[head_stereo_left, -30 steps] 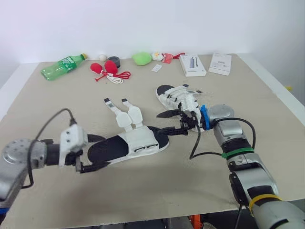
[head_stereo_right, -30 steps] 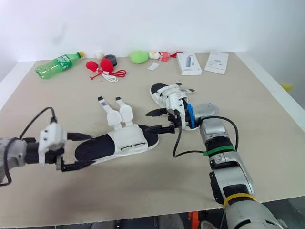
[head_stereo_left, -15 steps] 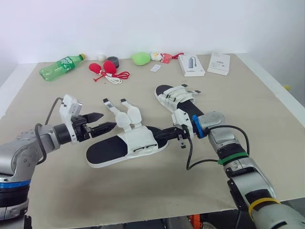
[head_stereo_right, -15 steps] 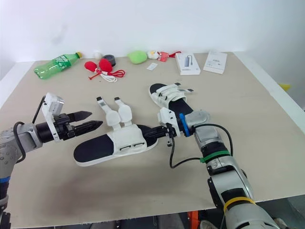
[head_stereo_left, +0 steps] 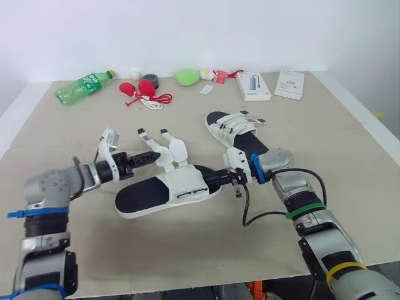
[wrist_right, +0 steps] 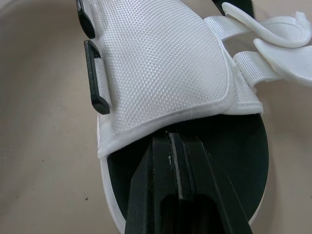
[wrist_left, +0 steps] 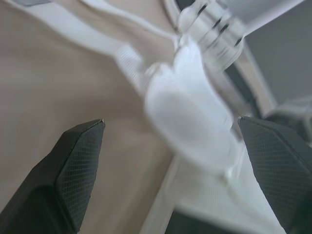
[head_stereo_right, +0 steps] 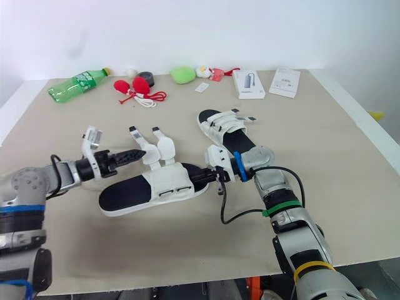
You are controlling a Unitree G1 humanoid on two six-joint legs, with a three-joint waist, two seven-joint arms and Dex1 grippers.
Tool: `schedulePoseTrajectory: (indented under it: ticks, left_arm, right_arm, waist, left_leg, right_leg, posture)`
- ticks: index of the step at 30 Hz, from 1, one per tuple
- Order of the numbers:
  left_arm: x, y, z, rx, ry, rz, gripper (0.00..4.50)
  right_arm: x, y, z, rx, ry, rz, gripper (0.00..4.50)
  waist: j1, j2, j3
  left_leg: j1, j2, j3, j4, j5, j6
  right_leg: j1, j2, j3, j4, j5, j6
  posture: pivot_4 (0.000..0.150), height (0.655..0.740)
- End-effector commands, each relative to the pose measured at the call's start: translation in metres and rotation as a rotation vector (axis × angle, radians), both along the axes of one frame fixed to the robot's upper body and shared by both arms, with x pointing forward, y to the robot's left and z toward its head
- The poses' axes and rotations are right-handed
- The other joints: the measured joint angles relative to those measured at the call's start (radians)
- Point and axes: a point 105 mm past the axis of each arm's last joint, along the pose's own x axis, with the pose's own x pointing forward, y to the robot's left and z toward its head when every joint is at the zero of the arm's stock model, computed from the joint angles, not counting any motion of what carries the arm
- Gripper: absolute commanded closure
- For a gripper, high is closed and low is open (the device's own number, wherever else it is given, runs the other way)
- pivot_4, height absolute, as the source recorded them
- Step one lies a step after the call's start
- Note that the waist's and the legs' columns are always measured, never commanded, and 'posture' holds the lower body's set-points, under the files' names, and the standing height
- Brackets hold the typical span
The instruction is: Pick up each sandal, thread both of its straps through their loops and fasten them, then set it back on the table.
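- Your left hand (head_stereo_left: 149, 156) has its two fingers apart. They lie low over the counter (head_stereo_left: 206, 244), one on either side of the padded end of a strap (wrist_left: 187, 117). You cannot tell whether either finger touches it.
- Your right hand (head_stereo_left: 217, 178) has its fingers pressed together. The tips rest on the black footbed at the toe end of the near sandal (head_stereo_left: 169, 190), just under the edge of its white upper.
- That sandal lies flat on the counter between your two hands. Both straps are unfastened and spread out past its far side. The two black loops (wrist_right: 97, 90) sit on the near side of the upper, well apart from the strap ends.
- The second sandal (head_stereo_left: 232, 128) lies sole down beyond your right hand, near the first but not touching it.
- A green bottle (head_stereo_left: 83, 86) and a white box (head_stereo_left: 253, 85) lie along the counter's far edge.
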Motion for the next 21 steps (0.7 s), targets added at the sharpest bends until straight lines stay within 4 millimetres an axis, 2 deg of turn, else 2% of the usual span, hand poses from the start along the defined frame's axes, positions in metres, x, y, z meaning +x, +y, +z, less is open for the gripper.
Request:
schedulePoseTrajectory:
  ticks: [1,10,18,21]
  left_arm:
    - [0.013,0.006,0.012,-0.087,-0.008,0.043,0.00]
    - [0.050,-0.007,0.013,-0.190,0.035,0.083,0.00]
    - [0.069,-0.009,0.013,-0.190,0.009,0.111,0.00]
    - [0.076,-0.005,0.011,-0.168,-0.005,0.159,0.77]
  right_arm:
    - [-0.002,0.003,0.011,0.008,-0.050,0.025,4.47]
    - [-0.002,0.002,0.015,0.009,-0.071,0.021,4.47]
    - [-0.003,-0.001,0.018,0.008,-0.081,0.007,4.47]
    - [-0.002,-0.003,0.018,0.005,-0.083,0.000,4.50]
  waist:
    - [-0.002,0.000,0.000]
    - [0.000,0.000,0.000]
    - [-0.002,0.000,0.000]
    - [-0.002,0.000,0.000]
  left_leg:
    - [0.000,0.000,0.000,0.000,0.000,0.000]
    - [0.000,0.000,-0.001,0.000,0.002,-0.003]
    - [-0.001,0.000,-0.001,0.000,0.002,-0.004]
    - [-0.001,0.000,-0.001,-0.001,0.002,-0.004]
  right_leg:
    - [0.000,0.000,0.000,0.000,0.000,0.000]
    - [0.000,0.000,0.000,0.000,0.002,0.001]
    - [-0.001,0.000,0.000,-0.001,0.002,0.001]
    - [-0.001,0.000,0.000,-0.001,0.002,0.001]
  posture:
    - [0.150,0.7400]
    - [0.150,0.7400]
    - [0.150,0.7400]
    - [0.150,0.7400]
